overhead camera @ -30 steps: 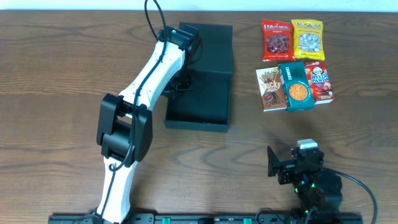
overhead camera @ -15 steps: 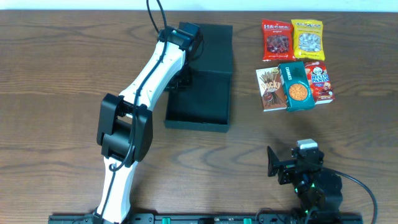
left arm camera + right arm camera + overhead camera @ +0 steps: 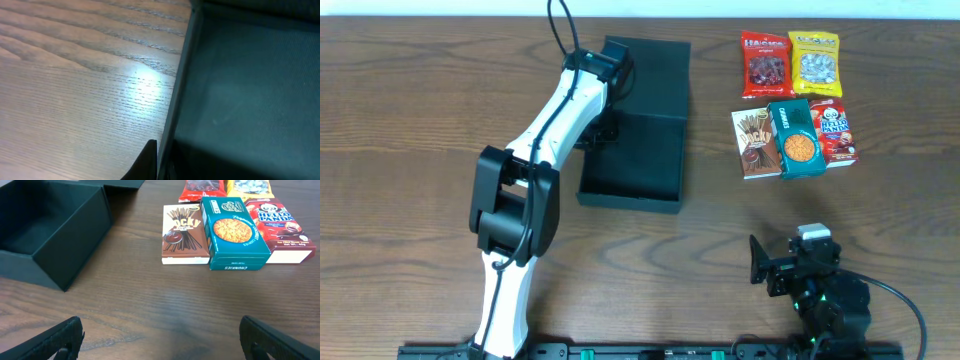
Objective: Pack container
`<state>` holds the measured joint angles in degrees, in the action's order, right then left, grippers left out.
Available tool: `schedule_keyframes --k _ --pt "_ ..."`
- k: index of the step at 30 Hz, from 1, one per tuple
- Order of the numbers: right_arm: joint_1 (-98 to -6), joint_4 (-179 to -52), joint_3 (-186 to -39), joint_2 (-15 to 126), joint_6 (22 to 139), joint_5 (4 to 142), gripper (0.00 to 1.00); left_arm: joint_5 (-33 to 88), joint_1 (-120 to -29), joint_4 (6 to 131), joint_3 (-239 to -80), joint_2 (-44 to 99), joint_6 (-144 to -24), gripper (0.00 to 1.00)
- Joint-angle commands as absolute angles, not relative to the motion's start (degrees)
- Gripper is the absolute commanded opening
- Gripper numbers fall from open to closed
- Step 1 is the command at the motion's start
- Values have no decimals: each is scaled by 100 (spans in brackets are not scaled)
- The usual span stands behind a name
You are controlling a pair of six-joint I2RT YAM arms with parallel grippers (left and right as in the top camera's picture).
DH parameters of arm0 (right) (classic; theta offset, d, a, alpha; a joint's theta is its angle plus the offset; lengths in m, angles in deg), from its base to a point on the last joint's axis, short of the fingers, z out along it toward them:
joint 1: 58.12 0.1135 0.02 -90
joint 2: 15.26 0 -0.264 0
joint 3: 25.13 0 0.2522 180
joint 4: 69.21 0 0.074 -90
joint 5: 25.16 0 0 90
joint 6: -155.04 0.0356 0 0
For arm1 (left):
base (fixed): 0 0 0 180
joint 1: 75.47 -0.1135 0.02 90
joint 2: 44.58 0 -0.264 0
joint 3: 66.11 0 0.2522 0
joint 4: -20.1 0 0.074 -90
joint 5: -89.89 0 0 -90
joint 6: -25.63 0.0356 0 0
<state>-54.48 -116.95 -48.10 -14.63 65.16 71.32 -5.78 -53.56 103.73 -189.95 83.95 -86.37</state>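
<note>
The container [image 3: 642, 160] is a dark teal-black box lying open left of the table's middle, its lid [image 3: 655, 72] folded back behind it. My left gripper [image 3: 602, 131] is shut on the container's left wall. The left wrist view shows that wall [image 3: 181, 80] running up from my left gripper [image 3: 162, 167], with one finger [image 3: 149, 161] outside it and the other lost in the dark inside. Near the front edge, my right gripper [image 3: 770, 266] stands wide open over bare wood, also seen as the right gripper [image 3: 160, 340] with nothing between its fingers. The container [image 3: 47, 227] holds nothing.
Snacks lie at the back right: a red bag [image 3: 765, 65], a yellow bag [image 3: 815, 62], a Pocky box [image 3: 752, 145], a small teal Chunkies box [image 3: 797, 140] and a Hello Panda box [image 3: 835, 132]. The left arm reaches across the table's left half.
The left gripper has closed tighter on the container's left wall, and arm and container have shifted slightly left. The right arm has not moved.
</note>
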Motion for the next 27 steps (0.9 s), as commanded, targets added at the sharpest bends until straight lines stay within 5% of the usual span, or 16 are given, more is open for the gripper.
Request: schedule_keyframes --k 1,6,8,14,27 --pt "-5376 -11699 -4769 -1494 6414 7128 99 -294 -5387 10347 -18956 8262 -8650 8" --pt "-5376 -11699 -4769 -1494 6414 7128 99 -154 -5387 10342 -18956 8262 -8731 8" --pt "-5376 -11699 -4769 -1494 6414 7128 99 -159 -5387 10342 -18956 8262 -8731 22" --pt "-5376 -11699 -4769 -1494 6414 7128 99 -159 -5387 10309 -18958 8257 -8726 37" --pt "-5376 -11699 -4769 -1494 6414 7128 99 104 -5387 10285 -19404 7975 -8707 48"
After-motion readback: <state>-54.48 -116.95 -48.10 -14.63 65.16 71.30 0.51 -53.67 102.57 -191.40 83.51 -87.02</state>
